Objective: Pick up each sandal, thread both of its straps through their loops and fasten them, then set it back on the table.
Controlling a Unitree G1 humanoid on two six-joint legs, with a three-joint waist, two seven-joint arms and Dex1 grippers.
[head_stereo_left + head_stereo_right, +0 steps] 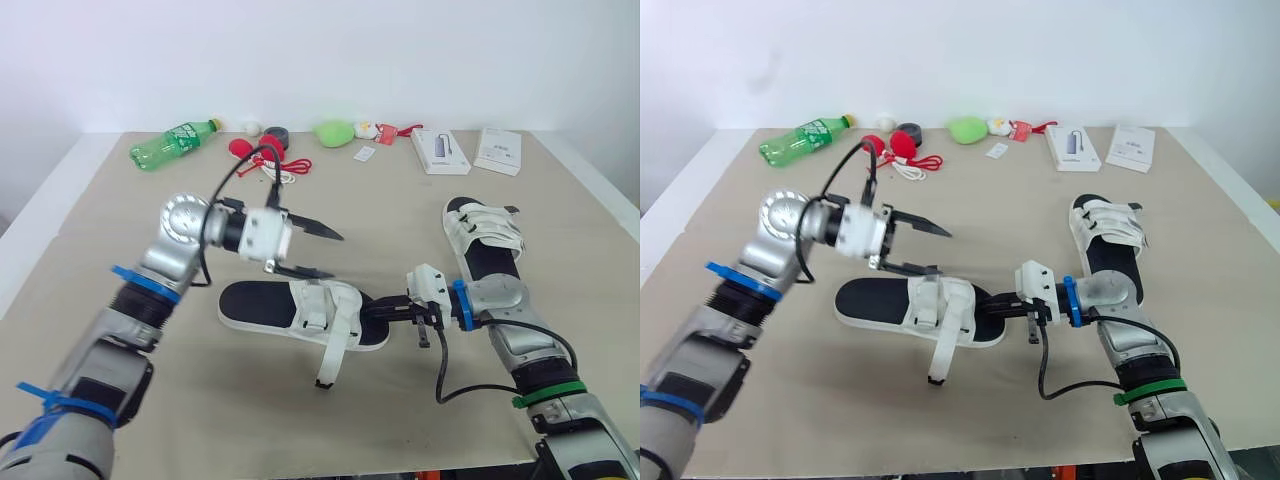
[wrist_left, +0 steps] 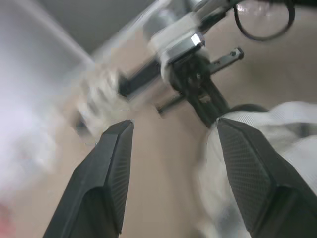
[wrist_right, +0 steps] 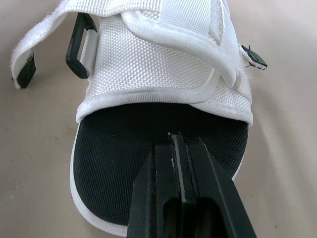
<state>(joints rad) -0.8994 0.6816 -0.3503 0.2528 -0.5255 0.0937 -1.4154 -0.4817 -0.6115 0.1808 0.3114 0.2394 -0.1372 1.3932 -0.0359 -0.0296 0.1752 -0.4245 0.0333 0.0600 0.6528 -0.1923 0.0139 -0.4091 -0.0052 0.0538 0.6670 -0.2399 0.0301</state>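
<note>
White-strapped, black-soled sandal [image 1: 262, 304] lies flat, one strap [image 1: 327, 366] loose — left gripper [image 1: 337, 255] apart, right gripper [image 1: 371, 309] together.

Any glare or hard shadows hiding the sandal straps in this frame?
Left eye view: soft even light, only a faint shadow beside the near sandal and its loose strap. Right wrist view: white webbing not washed out, no glare on the black footbed.

Bright even light; soft shadow beneath sandal [image 1: 325, 305]; left wrist view perhaps motion-blurred.
</note>
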